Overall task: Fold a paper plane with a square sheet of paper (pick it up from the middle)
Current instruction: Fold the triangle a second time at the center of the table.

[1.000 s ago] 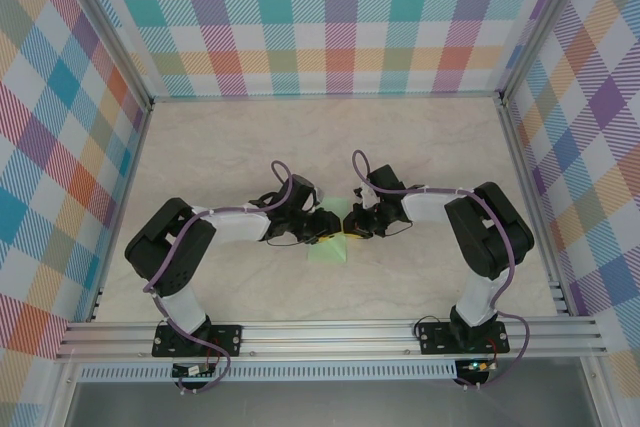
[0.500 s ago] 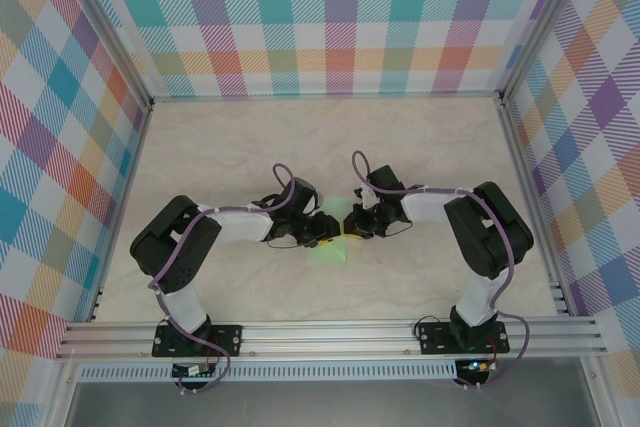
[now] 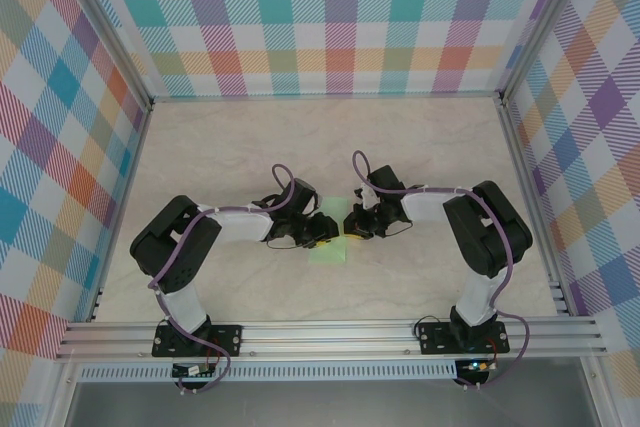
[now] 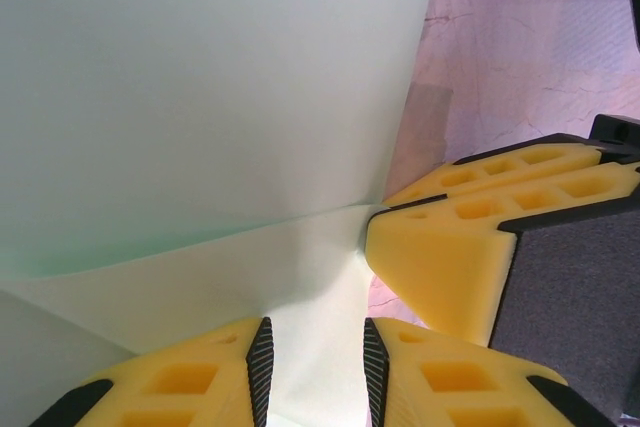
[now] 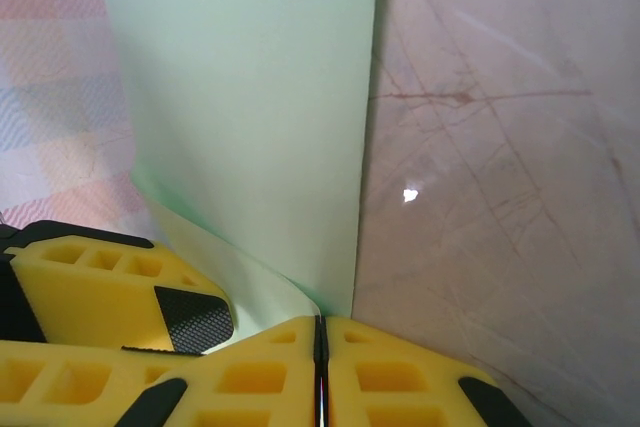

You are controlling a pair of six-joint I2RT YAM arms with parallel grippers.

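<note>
The square sheet of paper (image 3: 328,252) is pale mint green and lies mid-table between the two arms, its middle raised in a fold. My right gripper (image 3: 350,227) is shut on that raised fold; in the right wrist view its fingertips (image 5: 320,347) meet with the paper (image 5: 260,97) pinched between them. My left gripper (image 3: 328,231) is right beside it, open. In the left wrist view, a curled flap of the sheet (image 4: 200,97) runs between its parted fingers (image 4: 317,367). The right gripper's yellow fingers (image 4: 450,257) sit just to their right.
The marble-patterned table (image 3: 250,147) is boxed in by plaid walls at the left, back and right. An aluminium rail (image 3: 330,335) carrying both arm bases runs along the near edge.
My left gripper has come down a little, close beside the right gripper over the sheet. The right arm has stayed put, holding the paper fold.
</note>
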